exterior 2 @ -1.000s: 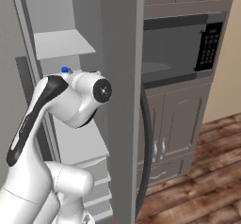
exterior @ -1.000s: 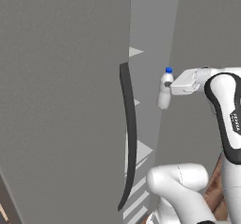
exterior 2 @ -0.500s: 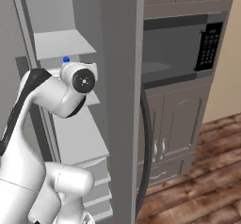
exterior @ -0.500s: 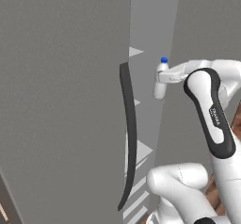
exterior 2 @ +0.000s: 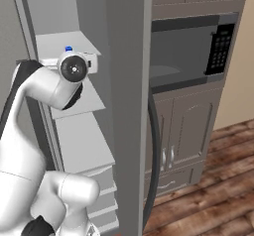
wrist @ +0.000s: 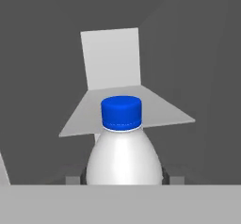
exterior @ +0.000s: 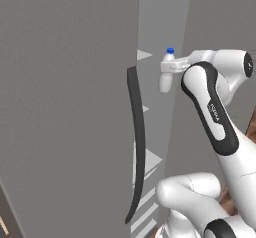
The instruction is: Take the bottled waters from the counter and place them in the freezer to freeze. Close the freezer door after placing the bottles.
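I count one bottled water (exterior: 166,76), whitish with one blue cap (wrist: 121,112). One gripper (exterior: 170,67) on one arm (exterior: 215,117). One freezer (exterior 2: 74,146) with one open freezer door (exterior: 65,107) carrying one long dark handle (exterior: 137,147). Inside I make out at least three pale shelves (exterior 2: 82,141) in the right base view. One microwave (exterior 2: 193,51) with one keypad. Two lower cabinet doors (exterior 2: 186,131), each with one handle, and two small handles on the top cabinets.
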Motion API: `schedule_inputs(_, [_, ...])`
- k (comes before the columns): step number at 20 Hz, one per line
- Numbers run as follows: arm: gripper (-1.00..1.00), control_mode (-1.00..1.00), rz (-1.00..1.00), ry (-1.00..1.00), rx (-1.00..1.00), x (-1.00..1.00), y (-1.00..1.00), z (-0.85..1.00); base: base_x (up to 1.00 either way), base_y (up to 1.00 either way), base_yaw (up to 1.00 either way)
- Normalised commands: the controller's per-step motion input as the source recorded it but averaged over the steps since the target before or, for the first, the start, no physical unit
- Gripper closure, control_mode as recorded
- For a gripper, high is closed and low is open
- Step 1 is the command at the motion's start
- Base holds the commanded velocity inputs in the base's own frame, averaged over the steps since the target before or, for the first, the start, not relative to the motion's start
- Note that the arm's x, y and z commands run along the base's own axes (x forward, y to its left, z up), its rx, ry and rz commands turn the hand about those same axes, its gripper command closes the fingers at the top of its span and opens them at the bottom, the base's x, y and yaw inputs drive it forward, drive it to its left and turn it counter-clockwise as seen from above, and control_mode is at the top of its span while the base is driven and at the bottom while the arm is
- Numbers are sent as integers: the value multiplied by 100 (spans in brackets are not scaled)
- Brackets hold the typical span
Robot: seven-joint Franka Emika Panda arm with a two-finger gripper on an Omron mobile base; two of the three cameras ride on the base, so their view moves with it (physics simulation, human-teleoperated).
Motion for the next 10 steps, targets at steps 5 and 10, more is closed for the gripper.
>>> schedule_inputs(5, [100, -100, 3, 12, 0, 20, 0, 23, 0, 0, 0])
schedule_inputs(10, [100, -100, 4, 0, 0, 39, 13, 0, 0, 0, 0])
